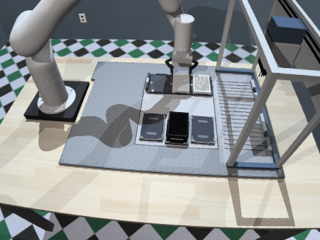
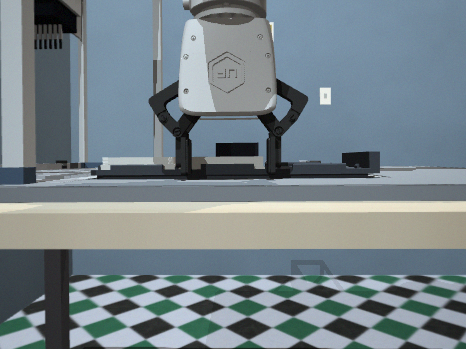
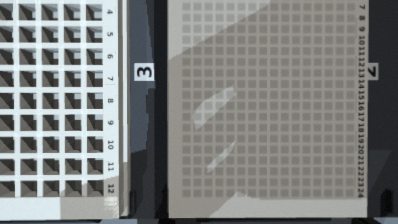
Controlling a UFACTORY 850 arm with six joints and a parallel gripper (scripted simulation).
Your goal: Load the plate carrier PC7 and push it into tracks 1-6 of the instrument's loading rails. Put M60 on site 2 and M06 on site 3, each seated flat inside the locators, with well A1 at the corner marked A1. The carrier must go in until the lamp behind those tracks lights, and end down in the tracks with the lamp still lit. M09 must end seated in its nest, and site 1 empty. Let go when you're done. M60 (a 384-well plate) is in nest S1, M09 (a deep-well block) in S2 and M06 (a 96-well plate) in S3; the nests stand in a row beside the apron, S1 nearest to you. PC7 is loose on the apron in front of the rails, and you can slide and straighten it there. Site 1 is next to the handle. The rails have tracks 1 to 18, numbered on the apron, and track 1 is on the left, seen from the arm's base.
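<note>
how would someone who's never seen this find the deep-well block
Start at the white frame on the right, then look left to the row of three nests on the grey deck. The deep-well block sits in the middle nest. It is the only black, tall piece there; the nests either side hold nothing and show flat grey.

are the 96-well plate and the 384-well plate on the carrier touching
Apart. The wrist view shows a dark strip of carrier between the 96-well plate and the 384-well plate.

M60 (image 3: 267, 107) lies beside M06 (image 3: 55, 100) on PC7 (image 1: 158, 83).
</note>
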